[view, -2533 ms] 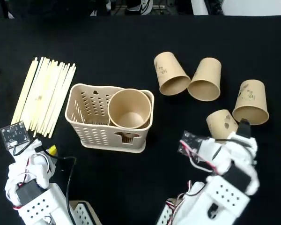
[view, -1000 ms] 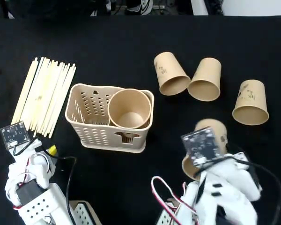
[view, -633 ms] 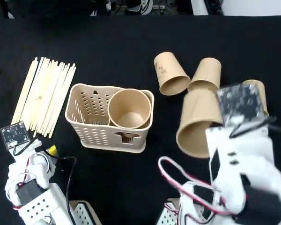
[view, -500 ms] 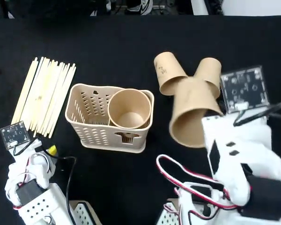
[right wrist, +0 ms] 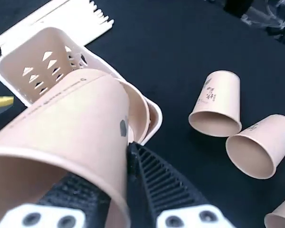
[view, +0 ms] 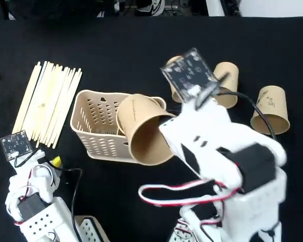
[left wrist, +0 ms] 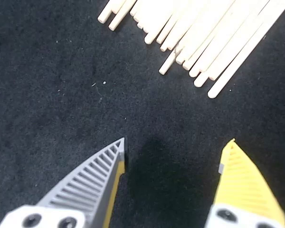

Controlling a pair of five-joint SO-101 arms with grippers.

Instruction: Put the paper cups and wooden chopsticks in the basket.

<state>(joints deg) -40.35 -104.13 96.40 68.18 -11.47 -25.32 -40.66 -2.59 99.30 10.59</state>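
While one paper cup [right wrist: 143,110] sits in the basket [view: 93,126], the right gripper [right wrist: 131,148], clamped on a second cup [view: 144,137], holds it tilted over the basket. Three cups [view: 270,108] lie right of the basket. The wooden chopsticks [view: 48,101] lie left of it, untouched, near the spread-open left gripper [left wrist: 173,147].

The black table [view: 116,45] carries a loose row of wooden chopsticks [view: 48,101] lying flat and side by side near the high view's left edge. The pale slotted basket [view: 93,126] stands just beside them. Three paper cups [view: 270,108] rest on the cloth well over to the other side, apart from the basket.
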